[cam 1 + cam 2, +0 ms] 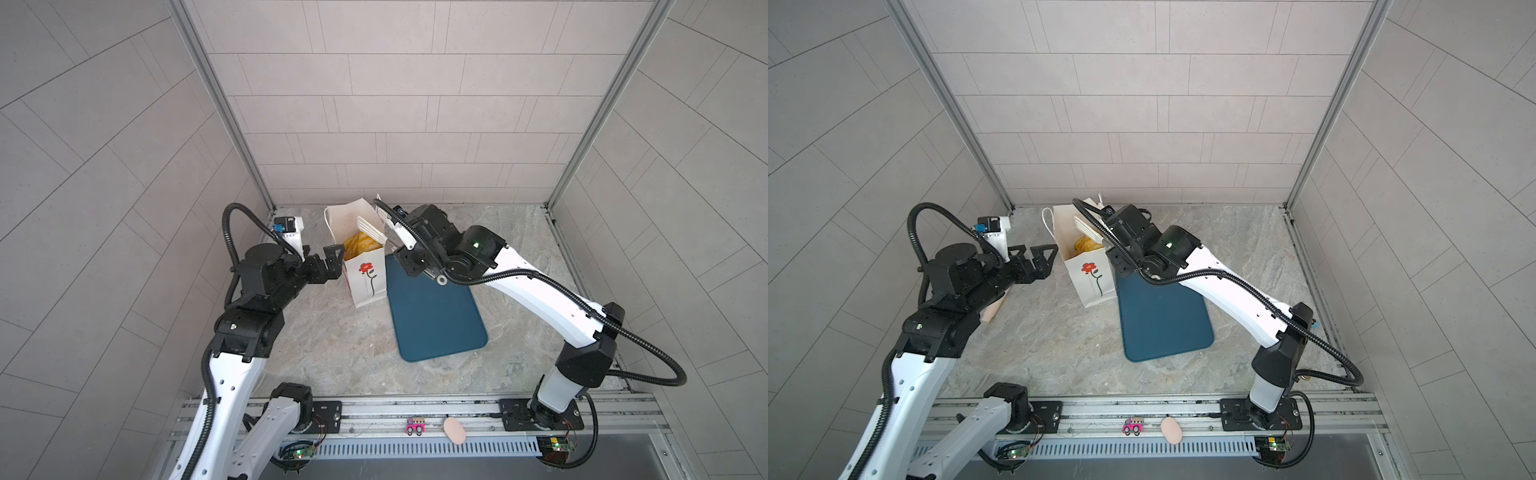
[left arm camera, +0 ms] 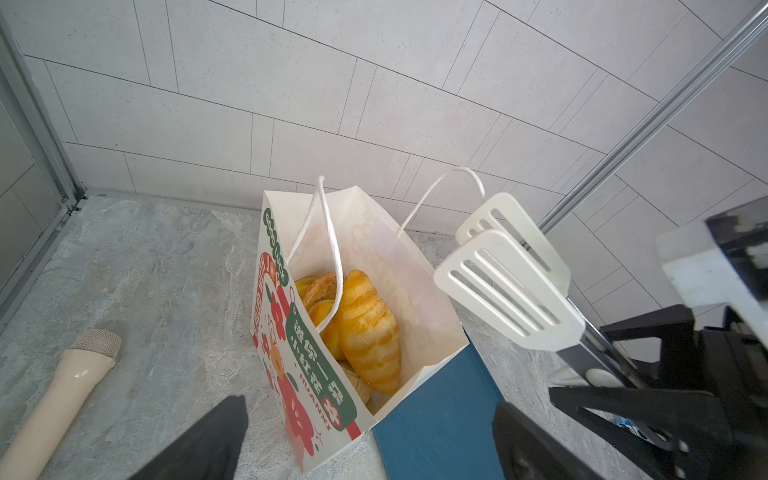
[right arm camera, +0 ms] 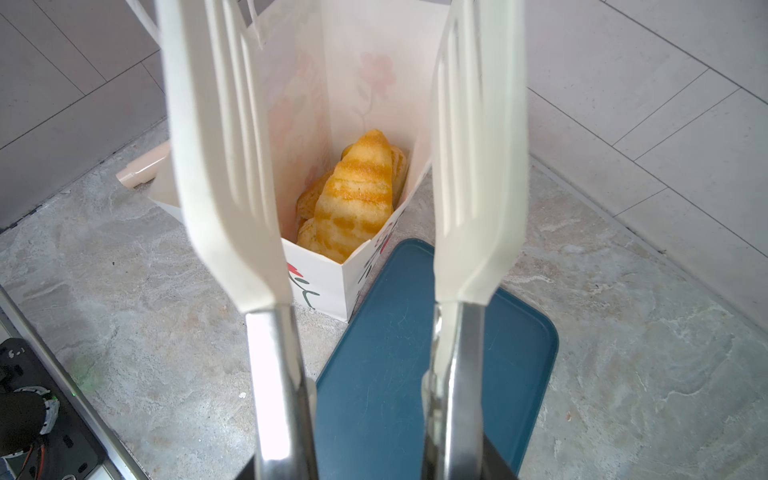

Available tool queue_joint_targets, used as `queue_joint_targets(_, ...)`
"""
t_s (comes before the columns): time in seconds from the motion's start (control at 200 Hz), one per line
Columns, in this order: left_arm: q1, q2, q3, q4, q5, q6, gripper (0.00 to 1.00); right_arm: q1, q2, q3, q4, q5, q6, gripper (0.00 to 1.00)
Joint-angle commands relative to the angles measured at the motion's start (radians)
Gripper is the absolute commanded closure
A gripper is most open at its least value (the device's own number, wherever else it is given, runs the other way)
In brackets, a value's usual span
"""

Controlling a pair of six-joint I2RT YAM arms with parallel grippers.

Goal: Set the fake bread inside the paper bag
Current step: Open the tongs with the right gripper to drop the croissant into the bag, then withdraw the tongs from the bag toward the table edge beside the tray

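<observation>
**Bread in the bag, tongs parted above its mouth**

The marbled table [image 1: 332, 345] offers open room near and right, and the back wall stands close behind the bag. The blue tray [image 1: 436, 320] meets the upright white paper bag [image 1: 365, 278] at its far left corner. Inside, the fake bread [image 2: 365, 328] sits piled, glossy golden, with a striped croissant on top. The right gripper [image 1: 409, 255] clamps the handles of white slotted tongs [image 2: 507, 291], whose blades are apart and carry nothing. The left gripper [image 1: 1050, 261] is spread wide and unladen, just left of the bag.

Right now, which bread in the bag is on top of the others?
The big striped croissant. It lies on top, over the smaller pastries deeper in the paper bag.
</observation>
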Motion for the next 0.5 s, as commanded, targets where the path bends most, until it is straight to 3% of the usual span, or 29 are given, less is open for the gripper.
queue_joint_targets(0.0,0.006,-0.014,-0.01,0.007,-0.006,-0.009,0.0,-0.008,-0.08,-0.041,0.049,0.04,-0.015,0.48)
queue_joint_targets(0.21,0.006,-0.015,-0.015,0.007,-0.018,-0.014,0.0,-0.035,-0.19,-0.166,0.087,0.076,-0.037,0.48)
queue_joint_targets(0.495,0.007,-0.014,-0.021,0.032,-0.015,-0.03,0.0,-0.165,-0.325,-0.341,0.133,0.075,-0.005,0.48)
